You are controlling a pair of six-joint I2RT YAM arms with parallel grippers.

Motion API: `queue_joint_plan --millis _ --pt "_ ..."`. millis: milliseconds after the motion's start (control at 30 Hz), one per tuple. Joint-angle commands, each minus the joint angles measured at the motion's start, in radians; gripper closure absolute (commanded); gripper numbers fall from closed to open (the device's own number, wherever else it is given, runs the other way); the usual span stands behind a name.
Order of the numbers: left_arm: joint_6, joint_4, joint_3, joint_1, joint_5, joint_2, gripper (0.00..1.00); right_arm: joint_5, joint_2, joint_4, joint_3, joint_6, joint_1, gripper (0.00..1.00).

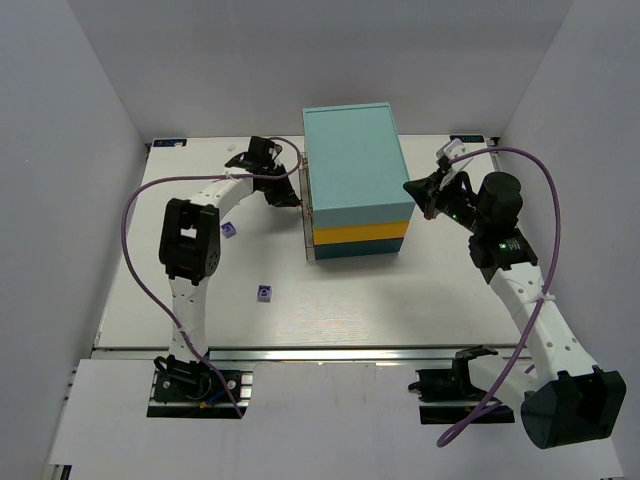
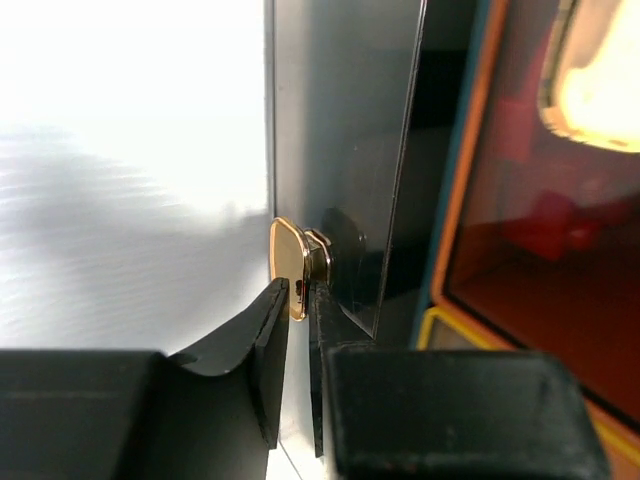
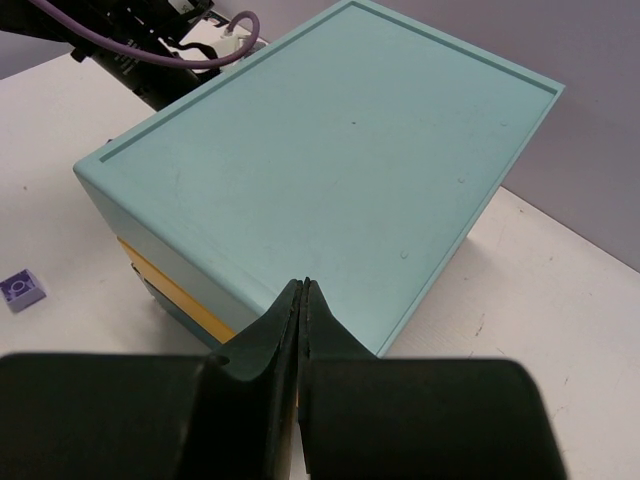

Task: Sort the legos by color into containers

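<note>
The cabinet (image 1: 355, 175) has a light teal top, a yellow layer and a darker teal base. My left gripper (image 1: 291, 196) is at its left face. In the left wrist view the gripper (image 2: 300, 300) is shut on the small gold handle (image 2: 287, 262) of a clear drawer (image 2: 340, 150). My right gripper (image 1: 411, 189) is shut and empty in the air near the cabinet's right side; its wrist view shows the tips (image 3: 303, 290) over the teal top (image 3: 340, 150). Two purple legos (image 1: 230, 230) (image 1: 264, 293) lie on the table left of the cabinet. One also shows in the right wrist view (image 3: 20, 287).
White walls enclose the table (image 1: 400, 300) on the left, back and right. The left arm (image 1: 190, 240) curves over the left half, with its purple cable (image 1: 135, 260) beside it. The right arm's purple cable (image 1: 545, 200) loops on the right side.
</note>
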Motion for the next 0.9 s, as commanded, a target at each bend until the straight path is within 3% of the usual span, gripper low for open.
queue_joint_plan --millis 0,267,500,533,567,600,700,800,867 --pt "0.053 -0.102 -0.031 0.024 -0.212 -0.076 0.77 -0.015 -0.017 0.035 0.004 0.016 -0.006 1.0" --pt "0.059 -0.125 -0.065 0.033 -0.358 -0.137 0.78 -0.024 -0.037 0.041 -0.016 0.02 -0.004 1.0" --pt "0.065 -0.144 -0.092 0.042 -0.392 -0.168 0.78 -0.067 -0.05 0.043 -0.02 -0.004 -0.004 1.0" --pt "0.068 -0.135 -0.095 0.042 -0.381 -0.177 0.74 -0.089 -0.05 0.044 -0.02 -0.013 -0.006 1.0" --pt "0.073 -0.116 -0.104 0.042 -0.363 -0.183 0.58 -0.121 -0.05 0.044 -0.022 -0.047 -0.006 1.0" --pt "0.082 -0.098 -0.112 0.042 -0.317 -0.194 0.49 -0.208 -0.058 0.038 -0.022 -0.073 -0.006 1.0" --pt "0.086 -0.061 -0.12 0.042 -0.262 -0.23 0.31 -0.396 -0.058 -0.037 -0.002 -0.208 -0.003 0.77" --pt "0.083 -0.082 -0.083 0.042 -0.271 -0.249 0.3 -0.551 -0.046 -0.162 0.021 -0.352 0.004 0.63" --pt "0.083 -0.102 -0.066 0.042 -0.285 -0.267 0.3 -0.612 -0.037 -0.274 0.044 -0.444 0.01 0.6"
